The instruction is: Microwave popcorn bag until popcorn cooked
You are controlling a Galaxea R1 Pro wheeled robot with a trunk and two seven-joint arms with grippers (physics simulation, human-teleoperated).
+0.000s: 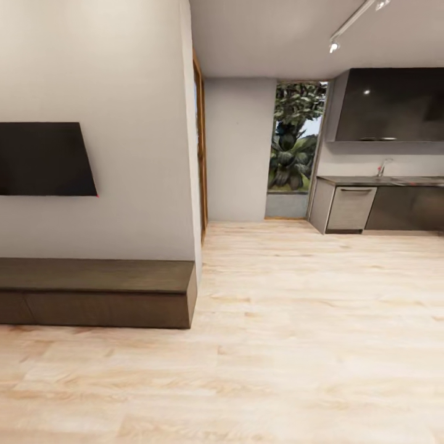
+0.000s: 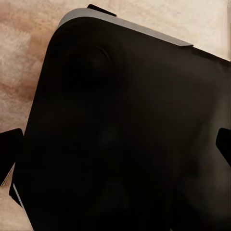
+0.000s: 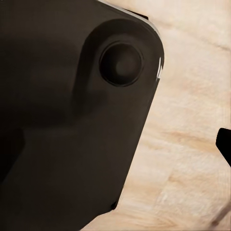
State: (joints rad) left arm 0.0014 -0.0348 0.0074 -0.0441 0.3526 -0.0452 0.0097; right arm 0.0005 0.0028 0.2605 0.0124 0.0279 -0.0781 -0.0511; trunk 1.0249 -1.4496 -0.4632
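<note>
The head view looks across a pale wood floor (image 1: 296, 345) toward the kitchen (image 1: 382, 154), which lies at the far right of the room. There a grey worktop (image 1: 370, 180) runs along the back wall above dark lower cabinets (image 1: 404, 208) and a lighter steel-fronted unit (image 1: 350, 208), with a small tap (image 1: 383, 166) on the worktop's back edge and a glossy dark upper cabinet (image 1: 388, 105) overhead. Left of the kitchen a tall window (image 1: 295, 139) shows green foliage, and a grey wall panel (image 1: 239, 148) stands beside it. On the near left a flat black screen (image 1: 43, 159) hangs on a pale wall above a long, low dark bench (image 1: 98, 293). The popcorn bag and the microwave cannot be made out from here; the worktop is too far off to tell what it carries.

In the left wrist view the robot's dark base (image 2: 125, 134) lies over wood floor, with black fingertips (image 2: 9, 149) of the left tool at both sides, set well apart. In the right wrist view one dark fingertip (image 3: 224, 144) of the right tool shows beside the base; whether that tool is apart or together I cannot tell
</note>
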